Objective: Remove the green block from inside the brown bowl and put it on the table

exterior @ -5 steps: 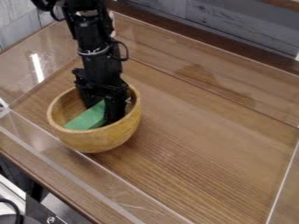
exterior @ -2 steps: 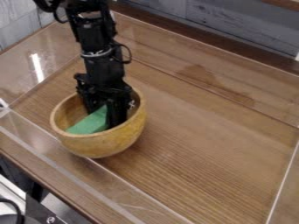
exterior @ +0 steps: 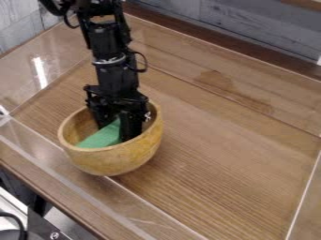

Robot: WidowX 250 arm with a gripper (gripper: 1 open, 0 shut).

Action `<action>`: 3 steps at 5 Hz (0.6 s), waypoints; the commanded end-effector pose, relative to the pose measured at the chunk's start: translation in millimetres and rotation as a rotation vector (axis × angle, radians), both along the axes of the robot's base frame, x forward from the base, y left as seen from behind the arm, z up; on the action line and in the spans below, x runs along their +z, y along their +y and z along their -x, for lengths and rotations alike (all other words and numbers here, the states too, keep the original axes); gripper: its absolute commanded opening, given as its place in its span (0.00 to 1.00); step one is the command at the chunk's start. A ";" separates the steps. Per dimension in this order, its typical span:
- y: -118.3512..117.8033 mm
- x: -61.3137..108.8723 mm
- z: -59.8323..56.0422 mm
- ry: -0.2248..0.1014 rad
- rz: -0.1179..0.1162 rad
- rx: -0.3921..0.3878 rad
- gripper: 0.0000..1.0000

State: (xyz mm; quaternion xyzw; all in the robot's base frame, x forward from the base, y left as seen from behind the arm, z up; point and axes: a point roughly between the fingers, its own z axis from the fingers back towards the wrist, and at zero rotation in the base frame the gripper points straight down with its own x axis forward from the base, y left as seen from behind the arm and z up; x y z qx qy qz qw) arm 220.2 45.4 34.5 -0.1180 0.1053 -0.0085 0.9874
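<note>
Claw (exterior: 120, 120) of mine is down inside the brown bowl (exterior: 113, 157), jaws pinched in on the green block (exterior: 103, 135), as far as this one view shows; the fingertips sit low behind the near rim, so the exact contact is partly hidden. Block is inside the bowl, tilted, leaning up toward my fingers with its lower end near the bowl's left inner wall. Bowl looks tipped a bit, near wall showing a lot of its outer side, so I judge it may be rocking or dragging with my grip. Progress, my read: reach and grasp are done, the lift-out has not cleared anything yet, the block is below the rim. Left to do: raise the block clear of the rim without carrying the bowl along, move over to open bench (exterior: 226, 131), set it down, let go. To the right of the bowl the bench has plenty of bare wood for placing. Clear acrylic wall (exterior: 305, 202) runs along the far right edge, well apart from the bowl, so I would not expect it to get in the way.
</note>
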 end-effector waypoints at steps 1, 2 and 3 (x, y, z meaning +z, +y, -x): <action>-4.8 10.8 -0.5 -0.006 0.004 0.000 0.00; -8.2 11.7 1.7 0.015 0.012 0.002 0.00; -11.7 12.9 5.1 0.043 0.020 0.001 0.00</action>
